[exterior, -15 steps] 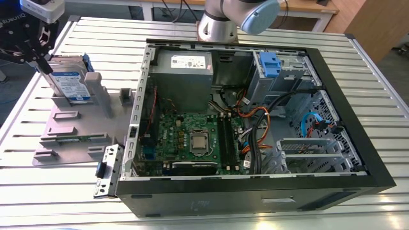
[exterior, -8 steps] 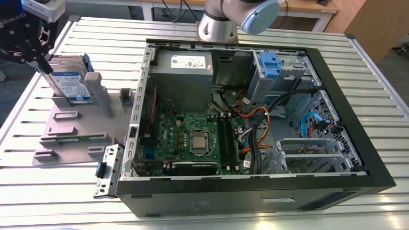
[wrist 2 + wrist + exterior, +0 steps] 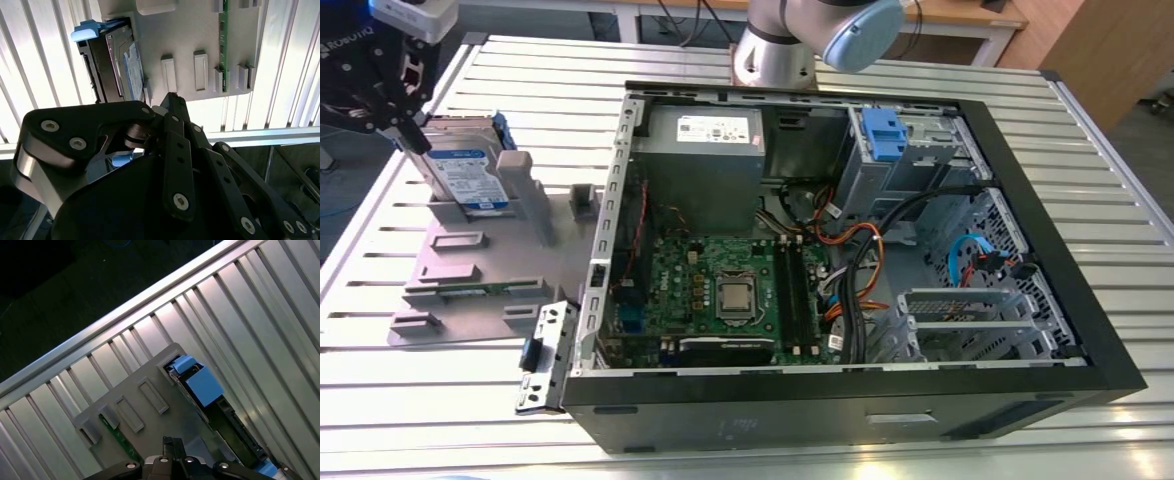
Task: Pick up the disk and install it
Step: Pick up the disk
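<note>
Gripper [image 3: 411, 138] just beside the disk [image 3: 464, 168], at its ten o'clock; disk upright in grey fixture [image 3: 467, 290]. Gripper opening: shut.

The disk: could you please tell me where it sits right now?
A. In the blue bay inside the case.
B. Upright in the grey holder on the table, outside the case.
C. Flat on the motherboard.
B: in the exterior view the disk stands on edge in the grey holder, to the exterior view's left of the case.
</note>
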`<act>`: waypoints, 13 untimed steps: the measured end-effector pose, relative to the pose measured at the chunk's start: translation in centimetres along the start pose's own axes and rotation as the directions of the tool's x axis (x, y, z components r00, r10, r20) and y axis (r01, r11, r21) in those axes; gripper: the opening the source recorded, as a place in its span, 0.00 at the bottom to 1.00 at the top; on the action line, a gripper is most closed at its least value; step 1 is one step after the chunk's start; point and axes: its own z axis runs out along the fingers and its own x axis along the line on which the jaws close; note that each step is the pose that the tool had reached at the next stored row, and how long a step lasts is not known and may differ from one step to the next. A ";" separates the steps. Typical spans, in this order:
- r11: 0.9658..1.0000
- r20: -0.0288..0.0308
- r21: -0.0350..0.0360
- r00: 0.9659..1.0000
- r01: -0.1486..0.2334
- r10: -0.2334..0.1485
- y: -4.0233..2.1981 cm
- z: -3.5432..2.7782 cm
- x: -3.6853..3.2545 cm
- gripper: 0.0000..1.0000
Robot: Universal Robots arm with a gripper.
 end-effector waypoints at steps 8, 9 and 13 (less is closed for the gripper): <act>0.999 0.001 -0.001 0.999 0.048 -0.048 0.00 0.00 0.00 0.11; 0.999 0.002 -0.001 0.999 0.053 -0.053 0.00 0.00 0.00 0.11; 0.997 0.002 -0.001 0.997 0.076 -0.076 0.00 0.00 0.00 0.11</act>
